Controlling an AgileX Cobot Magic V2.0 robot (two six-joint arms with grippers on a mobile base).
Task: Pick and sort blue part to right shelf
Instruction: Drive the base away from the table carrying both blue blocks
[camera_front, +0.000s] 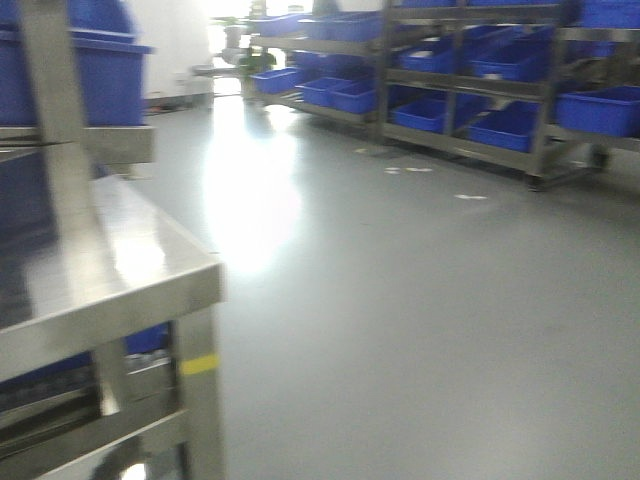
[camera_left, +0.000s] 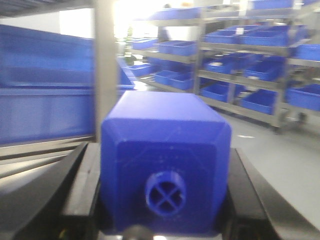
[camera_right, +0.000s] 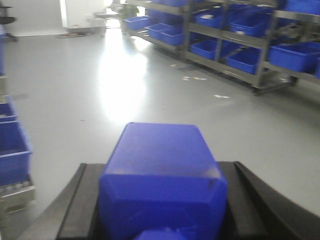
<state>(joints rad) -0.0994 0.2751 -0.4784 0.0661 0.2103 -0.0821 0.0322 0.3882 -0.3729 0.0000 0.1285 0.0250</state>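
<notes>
A boxy blue part with a round cross-ribbed boss fills the left wrist view, and my left gripper is shut on it, black fingers pressing both sides. A second blue part sits between the black fingers of my right gripper, which is shut on it above the grey floor. Metal shelves with blue bins stand across the room at the far right. Neither gripper shows in the front view.
A steel rack with a yellow-marked leg stands close at the left, holding a blue bin. Blue bins lie behind a rack post. Open grey floor stretches toward the far shelves.
</notes>
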